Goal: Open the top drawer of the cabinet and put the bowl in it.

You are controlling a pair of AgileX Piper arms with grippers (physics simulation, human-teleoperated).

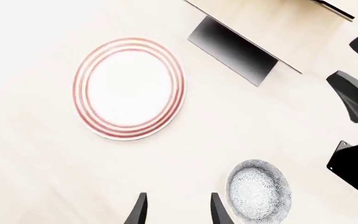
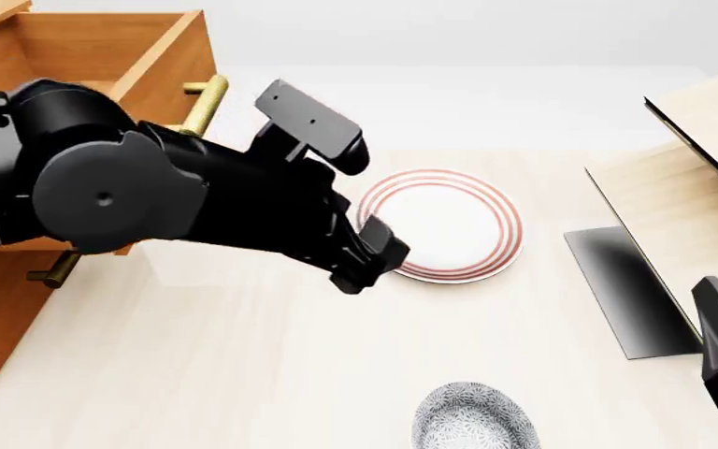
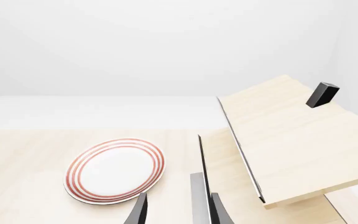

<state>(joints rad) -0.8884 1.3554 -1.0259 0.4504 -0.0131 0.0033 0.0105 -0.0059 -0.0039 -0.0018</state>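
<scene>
Fingertips (image 1: pixel 140 210) of the left gripper (image 1: pixel 177 211) stand parted and hold nothing; the bowl (image 1: pixel 258 190) lies at their 3 o'clock. From the front, the top drawer (image 2: pixel 97 51) looks pulled open at 10 o'clock, so placing remains. Right gripper (image 3: pixel 177 211): likewise spread, empty.

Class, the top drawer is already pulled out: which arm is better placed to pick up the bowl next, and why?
The left. Its end effector hangs open beside the bowl, with the open drawer on its side; the right end effector faces the plate.
</scene>
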